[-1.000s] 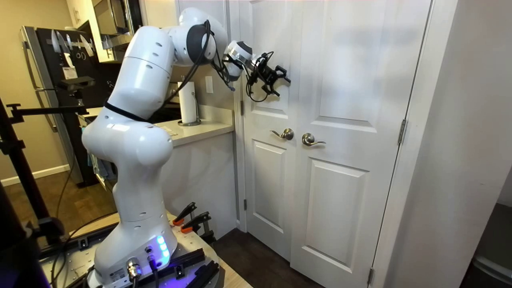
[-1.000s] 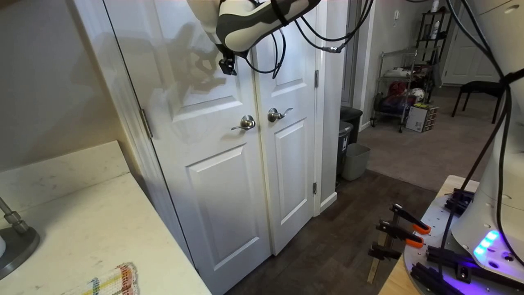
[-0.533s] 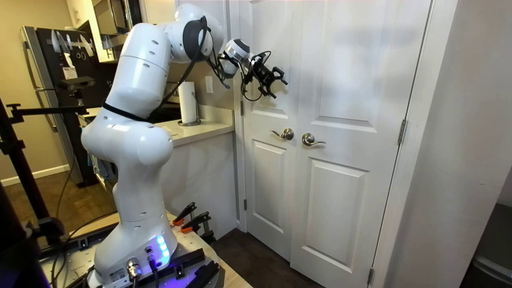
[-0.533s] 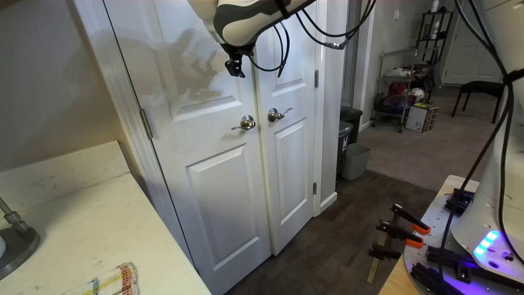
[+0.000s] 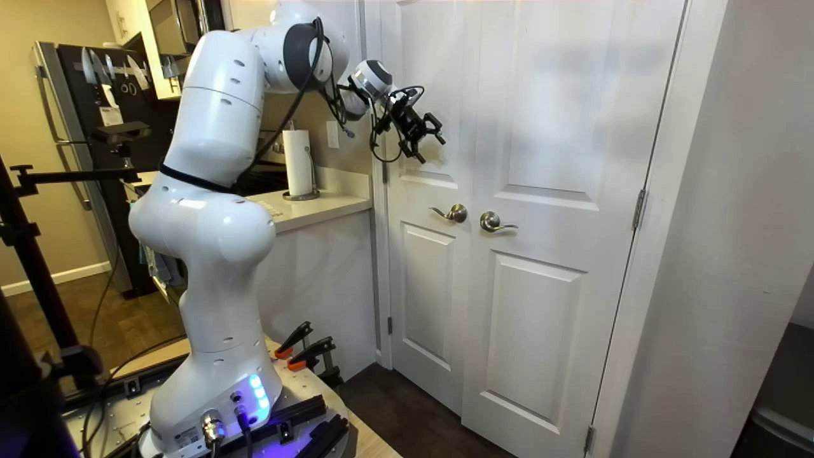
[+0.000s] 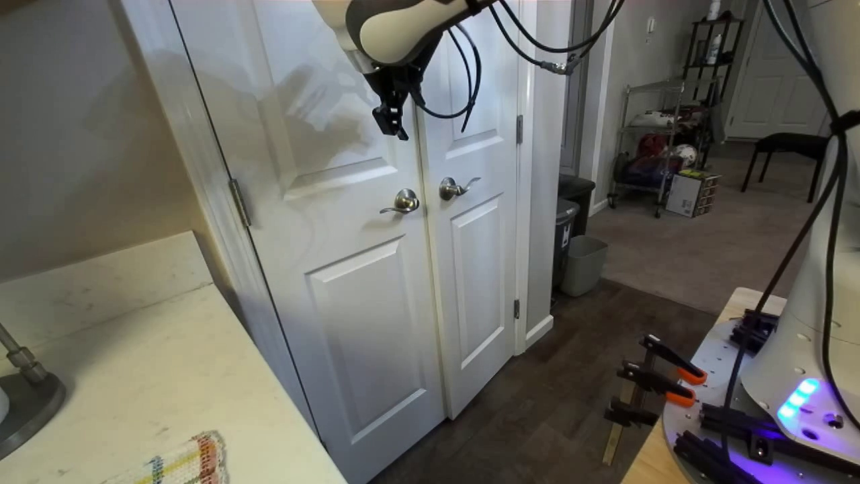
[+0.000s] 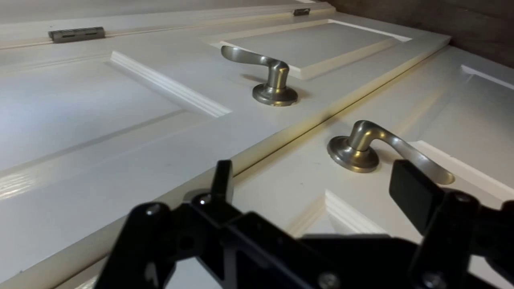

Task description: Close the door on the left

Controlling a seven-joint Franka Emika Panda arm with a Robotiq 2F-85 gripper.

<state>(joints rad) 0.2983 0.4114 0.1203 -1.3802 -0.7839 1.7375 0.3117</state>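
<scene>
The door (image 5: pixel 416 198) stands beyond the bench (image 5: pixel 370 440), past the edge that carries the clamps (image 5: pixel 318 347), well apart from it across dark floor (image 5: pixel 407 413); it looks closed or very nearly so, though the right leaf (image 5: pixel 553 232) sits slightly proud where the two meet. The gripper (image 5: pixel 431 151) hangs out past that same edge, in front of the door's upper half, its fingers (image 7: pixel 413 192) spread wide with nothing between them, and I judge them clear of the paint. The door will probably handle light for its height, stiff across its face and easy on its hinges (image 6: pixel 238 202). The paint has a sheen and is likely slippery, with nothing on the flat to grip, so pushing suits it better. Best place: the plain strip by the lever (image 5: pixel 455 213), farthest from the hinges, where small force should do; near the hinges it would feel heavy. If a hold is wanted, take the lever, smooth metal and likely sprung. Press squarely, away from the clamped edge of the bench, and softly, as hard fingertips could mark the paint
</scene>
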